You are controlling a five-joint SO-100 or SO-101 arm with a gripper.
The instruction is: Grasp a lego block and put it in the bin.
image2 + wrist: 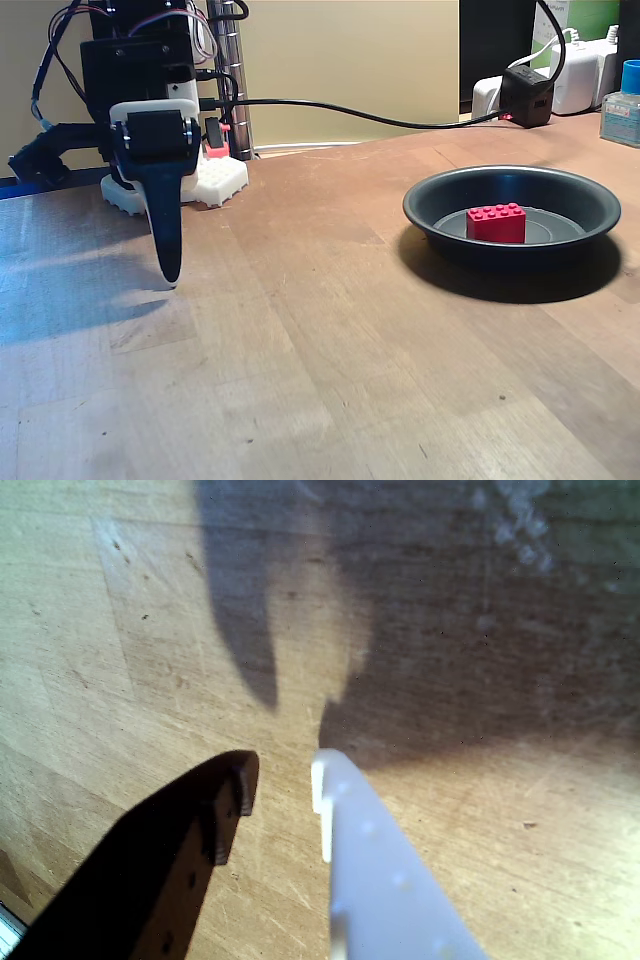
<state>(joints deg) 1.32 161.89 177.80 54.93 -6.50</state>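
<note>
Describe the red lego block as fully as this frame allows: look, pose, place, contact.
The lego block is a small bright red brick of glossy plastic with studs on top. It sits upright and level on the floor of the dark grey pan, near the middle. Nothing else touches it; the tool hangs far to its left in the fixed view.

Scratched wooden table (330, 340), pale yellow wall (350, 60) behind.

Warm light on the scratched wooden tabletop (120, 660) in the wrist view, soft and blurry, finger shadows stretching far. Fixed view sharper: bluish cast left, dark shadow beneath the round grey metal pan (512, 190).
</note>
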